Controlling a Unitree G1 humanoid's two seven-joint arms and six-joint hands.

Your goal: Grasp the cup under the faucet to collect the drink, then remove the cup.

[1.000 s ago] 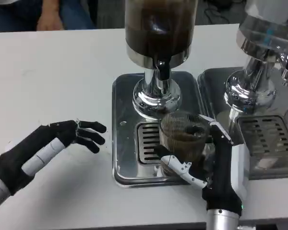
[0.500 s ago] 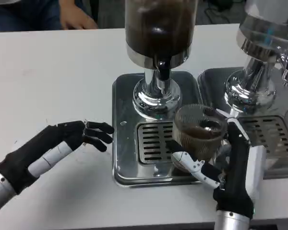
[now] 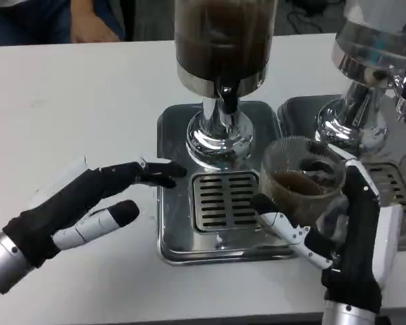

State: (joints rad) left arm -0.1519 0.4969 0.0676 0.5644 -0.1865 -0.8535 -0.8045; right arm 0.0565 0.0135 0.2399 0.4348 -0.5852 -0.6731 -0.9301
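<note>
In the head view, the right hand (image 3: pixel 338 237) gripped the cup (image 3: pixel 302 180), its fingers wrapped around the ribbed clear wall from the near and right sides. The cup held brown drink and was held upright above the right edge of the steel drip tray (image 3: pixel 172 230), to the right of the slotted grate (image 3: pixel 224 201) and off to the right of the faucet (image 3: pixel 224 95), not under it. The cup's base was lifted clear of the tray.

The dispenser (image 3: pixel 220 40) with its dark drink rose over the tray on a chrome foot (image 3: pixel 218 139). A second dispenser (image 3: pixel 372 61) stood to the right on its own tray (image 3: pixel 304 108), just behind the cup.

The left hand (image 3: pixel 88 203) was raised well above the white table (image 3: pixel 88 88), holding nothing, fingers stretched and a little apart, their dark tips reaching the left rim of the drip tray.

At the far edge of the table a person's hand (image 3: pixel 91 24) showed.
</note>
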